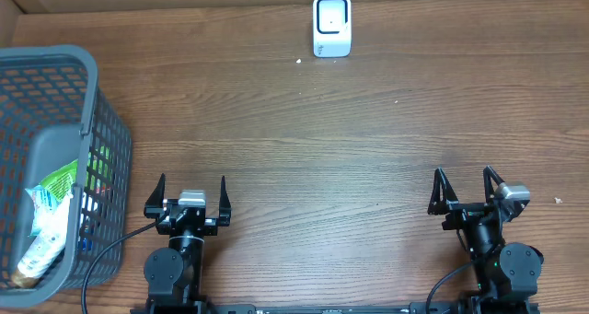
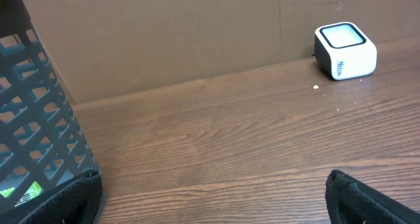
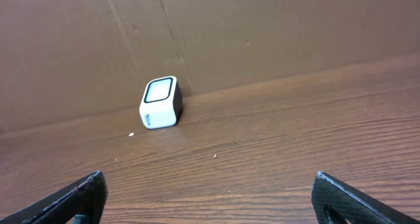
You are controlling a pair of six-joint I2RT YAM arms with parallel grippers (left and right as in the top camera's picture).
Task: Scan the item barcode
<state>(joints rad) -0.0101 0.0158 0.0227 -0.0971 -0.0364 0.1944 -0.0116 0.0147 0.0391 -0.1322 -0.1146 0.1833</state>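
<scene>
Both hands rest at the 6 o'clock edge of the table (image 1: 304,139), and neither holds anything. The left hand (image 1: 192,180) has its fingers spread fully apart, and so does the right hand (image 1: 464,174). The item to be scanned, a green-and-white pouch (image 1: 46,224), lies inside the grey basket (image 1: 92,84) at the 9 o'clock side of the table, among other packs that cannot be told apart clearly. From the left hand the pouch lies at about 9 o'clock, just beyond the basket wall. Its long axis runs roughly from 1 o'clock to 7 o'clock. The left hand is near the pouch and the right hand is well apart from it, so the left arm is judged the one to pick. The wall stands between the hand and the pouch, so the approach probably has to come from above. The scanner (image 1: 331,24) stands at 12 o'clock, window upward, at about 1 o'clock from the left hand.
</scene>
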